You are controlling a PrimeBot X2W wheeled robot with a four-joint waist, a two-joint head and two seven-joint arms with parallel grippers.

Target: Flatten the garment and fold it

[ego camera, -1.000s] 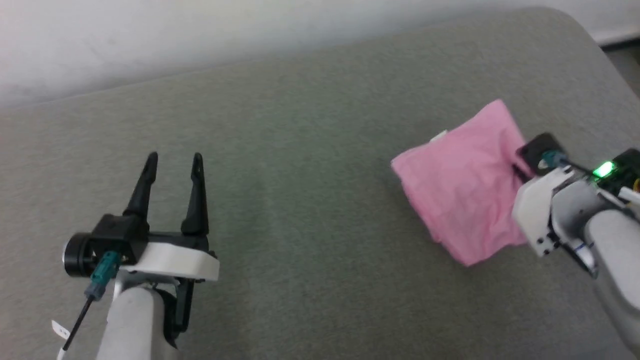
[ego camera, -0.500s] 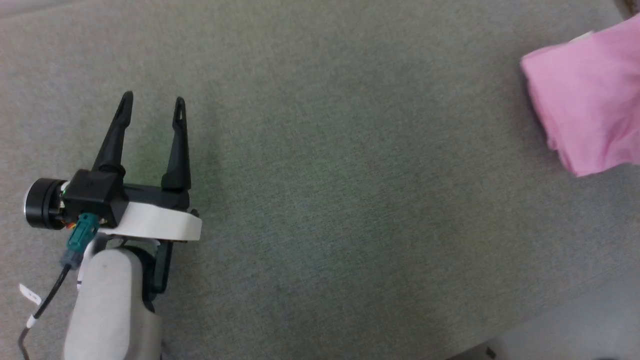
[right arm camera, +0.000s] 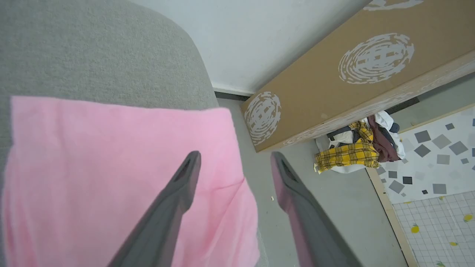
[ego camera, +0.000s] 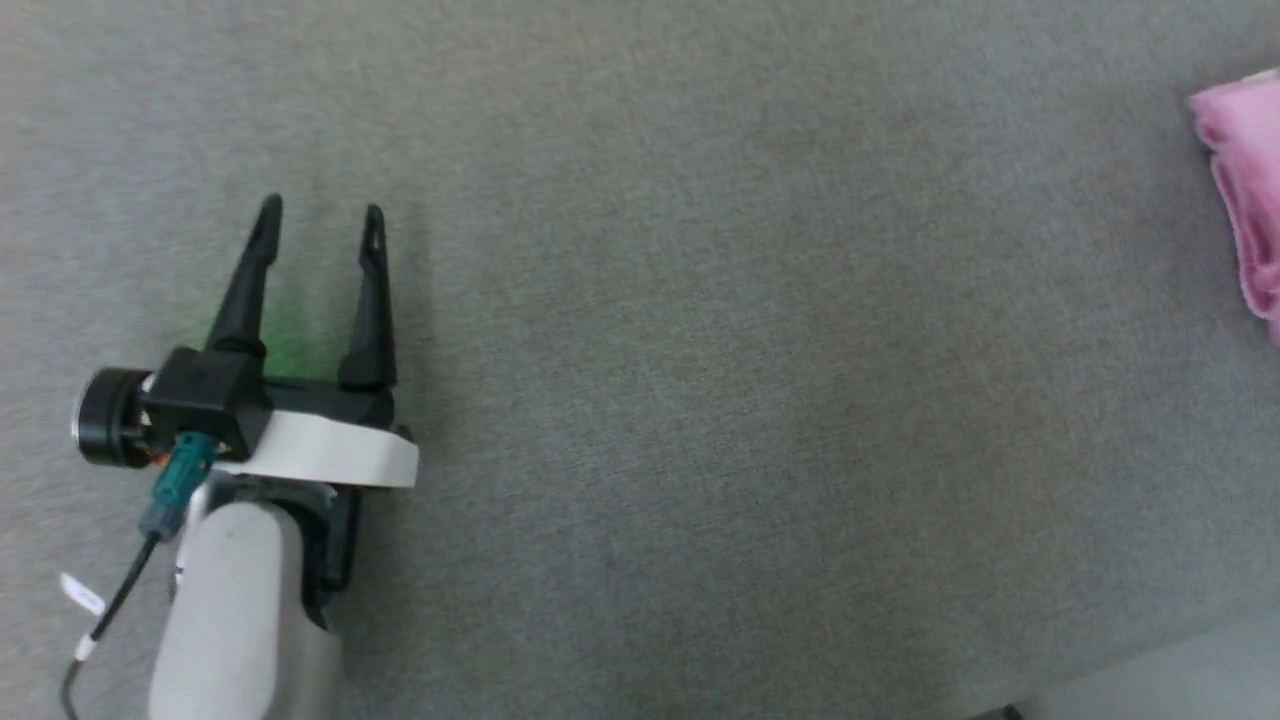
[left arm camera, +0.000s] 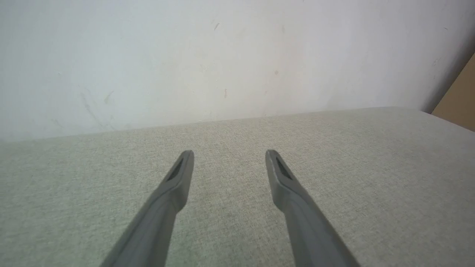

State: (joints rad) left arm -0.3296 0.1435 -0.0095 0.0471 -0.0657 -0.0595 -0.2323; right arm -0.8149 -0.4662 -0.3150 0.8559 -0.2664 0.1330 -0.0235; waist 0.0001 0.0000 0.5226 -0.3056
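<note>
**Pink and folded: the shorts (right arm camera: 111, 155) are out of your right gripper (right arm camera: 234, 154)**

Your right gripper now has its two fingers spread with nothing between them. A second ago it sat closed at the edge of the cloth. Just beneath those fingers the shorts lie as a flat folded packet on the grey fabric tabletop (ego camera: 700, 350), close to its rounded corner. Whether the outer edge hangs past the rim, you cannot tell from here.

Your left gripper (ego camera: 321, 207), fingers also spread and empty, hangs over bare tabletop well apart from the shorts, much as it did before. The head camera has swung left, so the shorts show as a sliver at the right edge of its view. That is the camera's move and the cloth's too.

The fold looks finished, and this release was probably the closing step. Beyond the table, a cardboard box (right arm camera: 334, 81) and a heap of clothes (right arm camera: 356, 148) sit on the floor.
</note>
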